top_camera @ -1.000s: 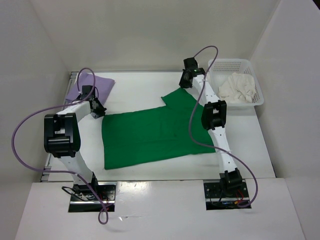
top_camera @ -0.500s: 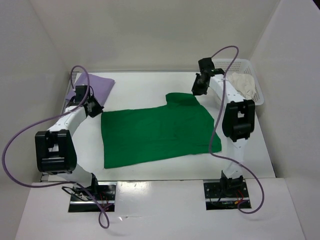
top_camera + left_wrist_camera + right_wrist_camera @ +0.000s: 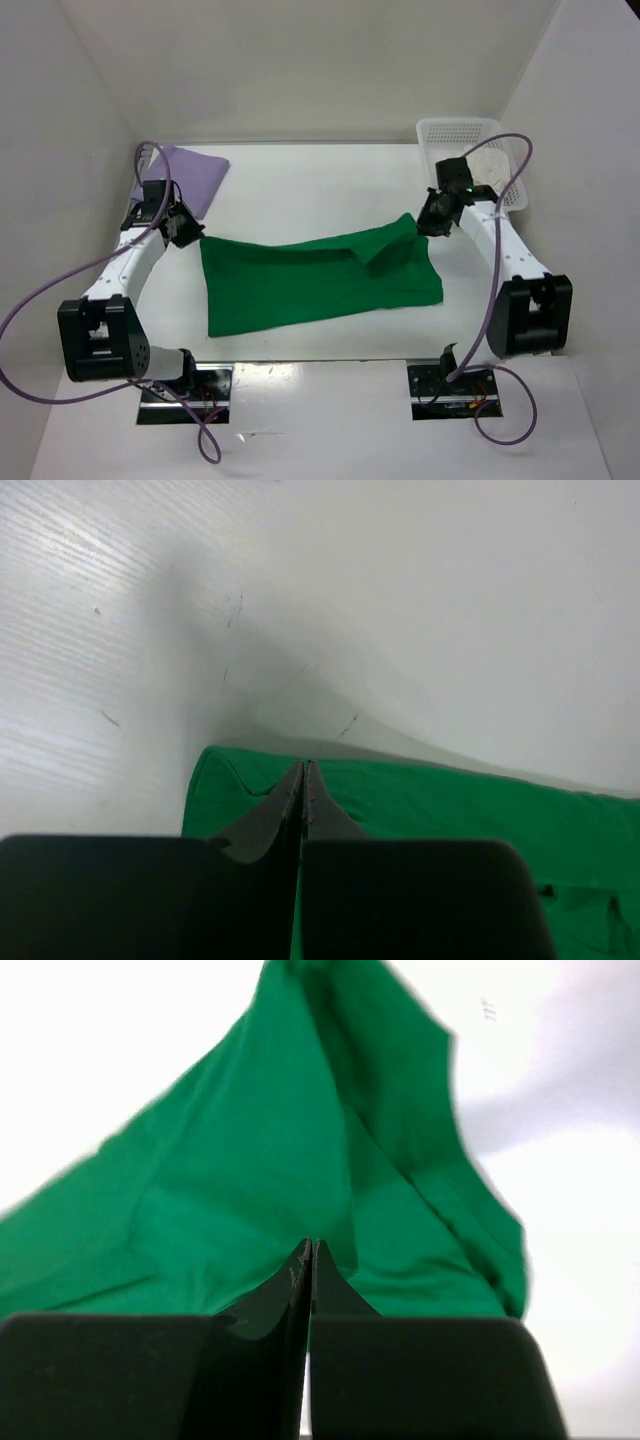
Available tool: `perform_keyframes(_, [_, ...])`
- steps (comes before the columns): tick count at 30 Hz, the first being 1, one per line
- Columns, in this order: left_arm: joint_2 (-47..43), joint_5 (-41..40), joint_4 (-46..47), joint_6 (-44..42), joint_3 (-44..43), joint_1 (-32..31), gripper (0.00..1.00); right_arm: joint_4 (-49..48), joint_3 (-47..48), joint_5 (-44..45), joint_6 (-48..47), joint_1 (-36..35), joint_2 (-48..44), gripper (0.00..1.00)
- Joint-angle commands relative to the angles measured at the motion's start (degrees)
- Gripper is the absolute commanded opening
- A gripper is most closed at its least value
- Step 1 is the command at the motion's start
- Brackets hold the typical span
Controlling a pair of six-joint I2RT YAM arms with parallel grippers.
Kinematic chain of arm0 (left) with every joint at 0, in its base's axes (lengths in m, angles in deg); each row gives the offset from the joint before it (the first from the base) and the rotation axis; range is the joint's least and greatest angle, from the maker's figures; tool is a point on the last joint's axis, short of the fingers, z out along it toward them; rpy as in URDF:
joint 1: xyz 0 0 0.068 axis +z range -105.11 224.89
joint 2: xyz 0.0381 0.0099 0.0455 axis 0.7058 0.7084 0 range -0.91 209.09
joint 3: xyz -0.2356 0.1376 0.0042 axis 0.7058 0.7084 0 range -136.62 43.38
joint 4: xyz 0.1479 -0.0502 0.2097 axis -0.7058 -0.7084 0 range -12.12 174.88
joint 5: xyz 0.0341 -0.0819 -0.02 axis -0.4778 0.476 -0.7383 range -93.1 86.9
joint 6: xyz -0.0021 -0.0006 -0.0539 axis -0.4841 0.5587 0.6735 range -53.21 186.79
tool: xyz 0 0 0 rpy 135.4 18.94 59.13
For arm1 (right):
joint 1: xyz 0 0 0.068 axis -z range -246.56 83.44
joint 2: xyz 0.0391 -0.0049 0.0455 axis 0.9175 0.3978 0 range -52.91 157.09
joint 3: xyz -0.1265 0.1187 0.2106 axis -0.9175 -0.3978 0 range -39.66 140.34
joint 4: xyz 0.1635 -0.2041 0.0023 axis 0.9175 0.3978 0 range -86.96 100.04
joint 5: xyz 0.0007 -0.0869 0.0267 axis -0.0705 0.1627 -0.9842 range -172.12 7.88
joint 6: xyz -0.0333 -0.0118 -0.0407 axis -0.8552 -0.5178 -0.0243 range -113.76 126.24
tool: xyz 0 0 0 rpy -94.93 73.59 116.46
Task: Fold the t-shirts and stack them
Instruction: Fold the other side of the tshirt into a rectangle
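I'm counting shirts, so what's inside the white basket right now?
A crumpled cream-white t-shirt lies in the basket. The right arm crosses in front of the basket's near-left part, so whatever lies there, or under the shirt, cannot be seen.

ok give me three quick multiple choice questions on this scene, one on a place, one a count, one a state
1. Where is the lavender shirt? A in the basket B at the far-left corner of the table C under the green shirt
2. How many shirts show? A two B three C four
3. The right gripper is A open B shut on the white shirt C shut on the green shirt

B: it lies flat on the table's far left.
B: lavender, green, and white in the basket.
C: shut, it pinches lifted green cloth.
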Motion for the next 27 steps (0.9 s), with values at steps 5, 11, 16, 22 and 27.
perform_keyframes(5, [-5.57,0.85,-8.26,-3.0,2.44,-0.05,0.01,6.41,-4.07,2.95,-0.15,2.44,-9.92,0.0])
perform_keyframes(11, [-4.42,0.84,-11.61,-2.47,2.44,-0.05,0.03,10.02,-4.08,6.64,1.69,1.03,-10.63,0.02])
perform_keyframes(16, [-9.34,2.43,-12.75,-0.54,2.96,1.97,0.14,11.86,-4.78,7.7,2.22,0.33,-12.38,0.09])
perform_keyframes(22, [-12.6,-1.26,-13.81,1.4,1.74,4.7,0.3,11.87,-4.79,7.7,2.22,0.33,-13.97,0.26])
perform_keyframes(27, [-10.93,5.12,-6.9,0.25,1.11,4.09,0.31,9.76,-2.77,6.21,2.83,-3.7,-10.72,0.19])
